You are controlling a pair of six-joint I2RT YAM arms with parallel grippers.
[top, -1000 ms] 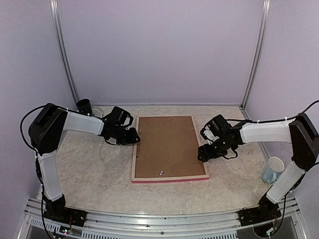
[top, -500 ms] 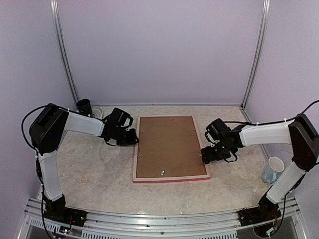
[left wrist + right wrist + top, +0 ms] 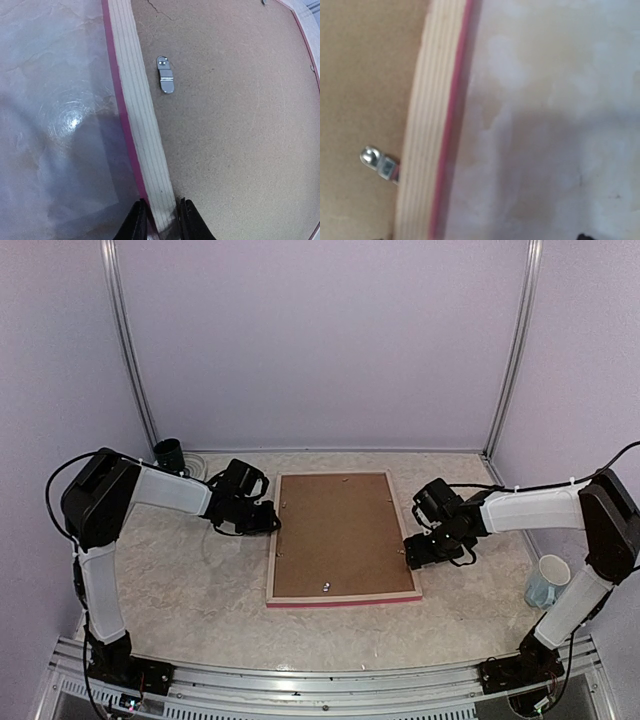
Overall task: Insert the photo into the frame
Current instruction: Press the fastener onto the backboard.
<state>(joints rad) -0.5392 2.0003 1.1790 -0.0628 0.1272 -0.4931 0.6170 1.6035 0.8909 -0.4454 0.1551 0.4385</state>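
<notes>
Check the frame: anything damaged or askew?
A thin dark line marks the board near its far edge in the left wrist view: crack or scratch, cannot tell. Frame lies flat, face down.

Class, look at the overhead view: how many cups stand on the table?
2. A dark cup in the far left corner; a pale mug at the right edge, beside the right arm. Others may be hidden.
</notes>
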